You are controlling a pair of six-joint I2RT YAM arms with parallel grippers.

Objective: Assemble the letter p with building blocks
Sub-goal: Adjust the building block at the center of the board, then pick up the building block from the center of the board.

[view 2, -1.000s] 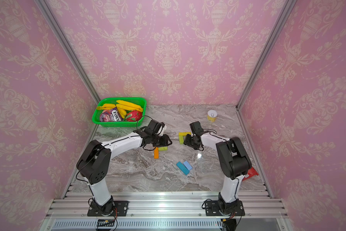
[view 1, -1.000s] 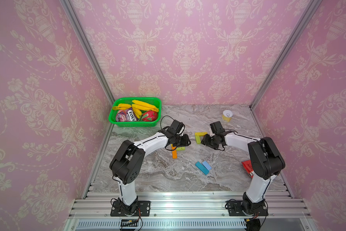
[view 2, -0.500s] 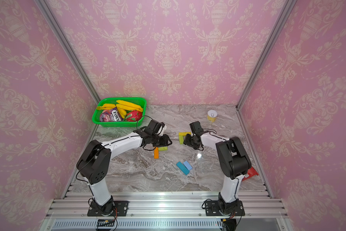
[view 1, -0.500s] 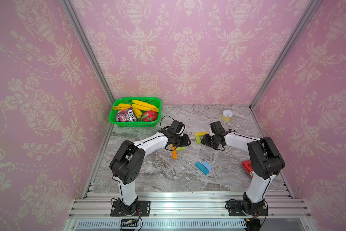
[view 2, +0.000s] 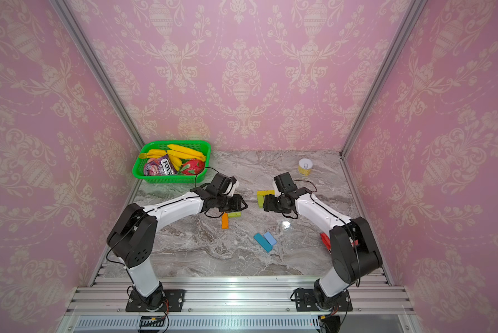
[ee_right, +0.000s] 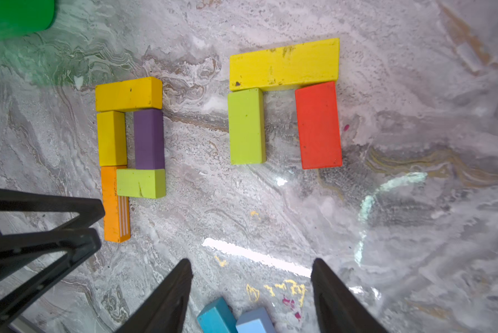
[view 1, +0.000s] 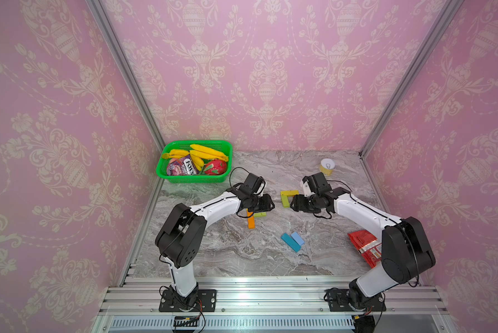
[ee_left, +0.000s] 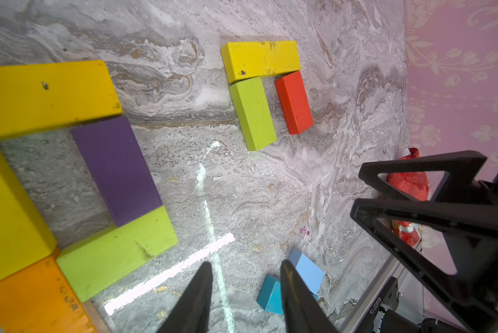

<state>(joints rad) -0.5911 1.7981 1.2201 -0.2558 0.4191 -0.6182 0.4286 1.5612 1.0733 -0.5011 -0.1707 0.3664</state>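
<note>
wooden-block P figure (ee_right: 149, 139), yellow, purple, lime green, orange | flat on grey marble counter (ee_right: 415, 115), pieces butted so loop meets stem | left end effector (ee_left: 246, 263) over it, narrowly parted, empty | right end effector (ee_right: 251, 261) wide, empty | I judge both held clear to avoid nudging.

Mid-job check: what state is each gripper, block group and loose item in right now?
Left gripper: open, empty.
Right gripper: open, empty.
Purple-sided five-block figure: flat, touching, loop plus orange stem.
Yellow-lime-red trio: flat, three-sided, one side open.
Teal block: flat, loose, beside light blue block.
Can: upright.
Red packet: lying flat.
</note>
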